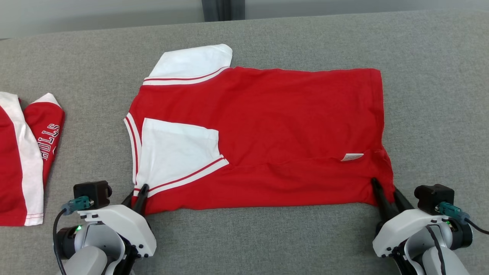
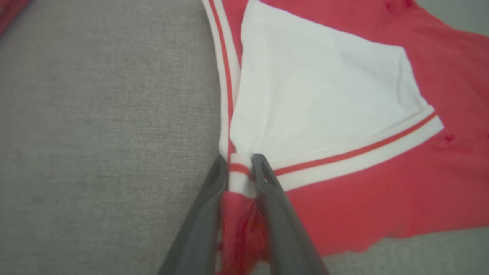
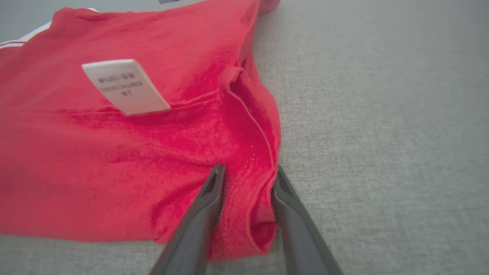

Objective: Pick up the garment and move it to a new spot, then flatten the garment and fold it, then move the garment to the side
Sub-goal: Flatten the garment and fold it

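A grey woven surface (image 1: 267, 244) runs across the whole head view, side to side. On it lies a red garment (image 1: 290, 122), spread flat and turned sideways, collar end toward the left and hem toward the right. Its far white sleeve (image 1: 193, 63) sticks out over the grey cloth. The near white sleeve (image 1: 177, 151) is folded in over the red body (a red-and-white striped band edges each). A small white label (image 1: 352, 157) shows close to the hem's near corner. Well apart, at the left edge of the surface, a second garment (image 1: 21, 164), also red and white, lies partly cut off by the frame, with the lettering BULLS on it.
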Motion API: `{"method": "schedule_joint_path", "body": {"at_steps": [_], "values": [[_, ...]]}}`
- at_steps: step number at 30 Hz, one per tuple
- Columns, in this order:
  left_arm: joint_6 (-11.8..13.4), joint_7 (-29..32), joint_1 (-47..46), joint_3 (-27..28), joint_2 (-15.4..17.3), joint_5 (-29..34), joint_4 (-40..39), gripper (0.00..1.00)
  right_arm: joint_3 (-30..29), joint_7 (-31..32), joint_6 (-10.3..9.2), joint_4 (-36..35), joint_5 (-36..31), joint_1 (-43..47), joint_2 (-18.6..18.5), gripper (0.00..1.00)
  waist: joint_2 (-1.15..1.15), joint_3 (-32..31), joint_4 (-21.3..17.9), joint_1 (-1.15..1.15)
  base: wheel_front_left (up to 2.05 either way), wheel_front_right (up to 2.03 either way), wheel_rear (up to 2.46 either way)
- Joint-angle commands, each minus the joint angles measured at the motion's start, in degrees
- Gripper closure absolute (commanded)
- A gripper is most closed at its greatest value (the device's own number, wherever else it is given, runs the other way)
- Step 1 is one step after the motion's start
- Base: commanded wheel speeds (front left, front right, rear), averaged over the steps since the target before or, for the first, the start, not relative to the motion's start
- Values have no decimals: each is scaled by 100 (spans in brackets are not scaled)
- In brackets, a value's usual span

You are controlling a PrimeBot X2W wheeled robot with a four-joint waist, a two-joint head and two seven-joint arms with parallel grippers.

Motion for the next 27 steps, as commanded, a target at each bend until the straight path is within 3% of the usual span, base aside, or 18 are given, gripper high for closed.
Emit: {"method": "schedule_joint_path", "body": {"at_steps": [1, 9, 20, 27], "values": [[-21, 109, 130, -64, -24, -69, 7, 100, 37, 90, -2, 139, 54, 31, 13, 100, 0, -7, 8, 0, 0, 0, 0], [157, 244, 259, -63, 284, 29, -612, 100, -102, 171, -8, -279, 340, 231, -106, 100, 0, -90, 62, 0, 0, 0, 0], [534, 537, 1119, -91, 711, -109, -1855, 100, -510, 1068, -7, -1602, 542, 1364, -129, 100, 0, -309, 116, 0, 0, 0, 0], [752, 636, 1711, -130, 754, -294, -2334, 100, -661, 1474, -6, -2041, 540, 1884, -33, 100, 0, -404, 84, 0, 0, 0, 0]]}}
